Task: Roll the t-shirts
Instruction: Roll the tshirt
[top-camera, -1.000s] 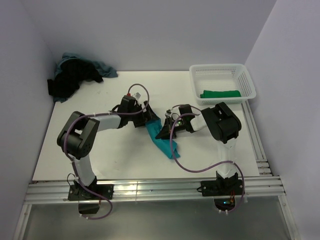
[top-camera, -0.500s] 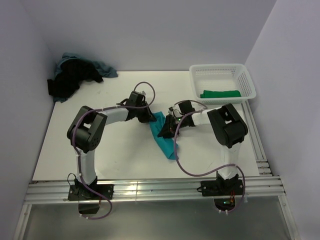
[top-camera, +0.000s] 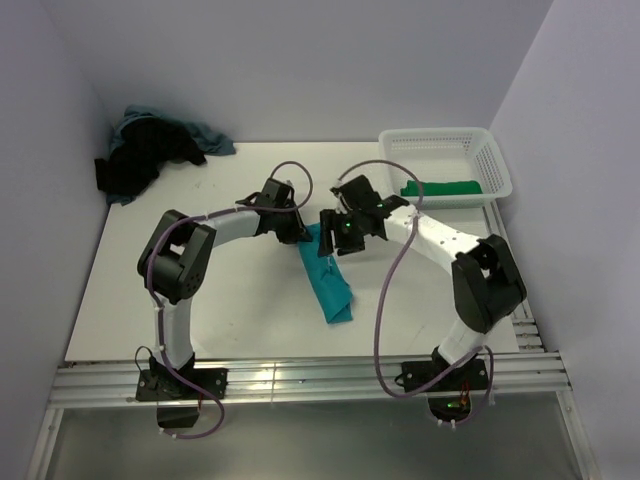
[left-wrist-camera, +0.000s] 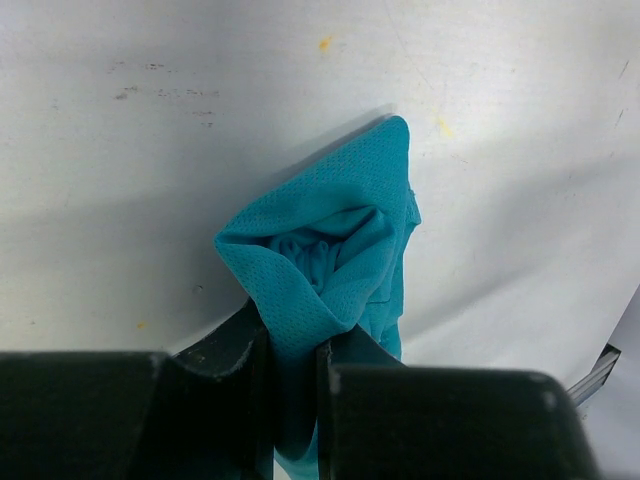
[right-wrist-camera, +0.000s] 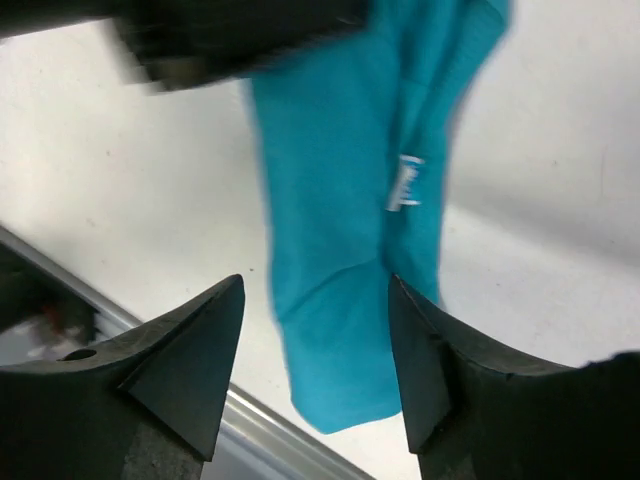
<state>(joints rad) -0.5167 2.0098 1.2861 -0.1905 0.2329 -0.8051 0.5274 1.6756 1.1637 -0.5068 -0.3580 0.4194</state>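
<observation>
Four t-shirts are counted on the white surface (top-camera: 150, 290): one teal, one green, one black and one blue.

The teal t-shirt (top-camera: 328, 280) is laid out as a long folded strip near the middle of the surface, between the two arms. Its far end is gathered into a bunch. That end is pinched by the left gripper (left-wrist-camera: 295, 342), whose jaws are drawn narrow with a fold of teal fabric clamped between them. The rest of the bunch is seen resting on the surface just beyond the fingertips.

The right gripper (right-wrist-camera: 312, 300) is held over the strip, just beside the left one. Its jaws are spread wide and nothing is gripped; the strip is seen below through the gap.

One small white label (right-wrist-camera: 405, 183) is seen at a fold of the teal t-shirt. Its writing is too blurred to be read.

The green t-shirt (top-camera: 441, 187) is found lying as a compact bundle inside the one white lattice basket (top-camera: 435, 132), which is set at the far right corner of the surface.

The black t-shirt (top-camera: 140, 165) and the blue t-shirt (top-camera: 205, 135) are heaped together at the far left corner, touching, with the black one largely on top. Whether further garments are hidden in that heap cannot be told.
</observation>
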